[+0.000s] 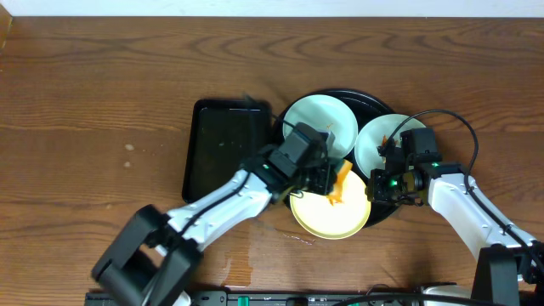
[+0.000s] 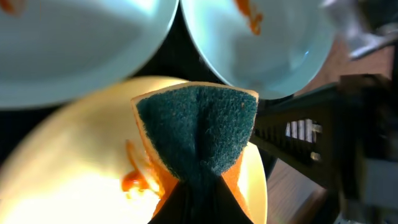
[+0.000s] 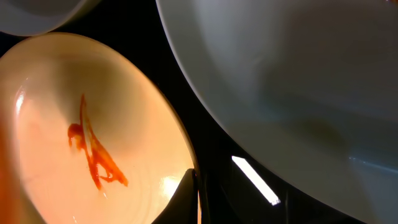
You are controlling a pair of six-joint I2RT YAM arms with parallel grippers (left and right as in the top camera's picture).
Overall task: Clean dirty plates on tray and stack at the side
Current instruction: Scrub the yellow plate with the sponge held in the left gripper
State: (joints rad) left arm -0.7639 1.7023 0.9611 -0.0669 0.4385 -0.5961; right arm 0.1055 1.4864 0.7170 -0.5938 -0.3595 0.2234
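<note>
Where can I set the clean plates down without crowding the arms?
Bare table left of the rectangular tray, and the stretch right of the round tray, beyond the right arm. Crowded: the round tray, with three plates, the sponge, left gripper and right gripper over it.

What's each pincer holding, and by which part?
Left pincer pinches the sponge at its near end, folding it. Right pincer sits at the rim of the yellow plate; a grip there cannot be told.
</note>
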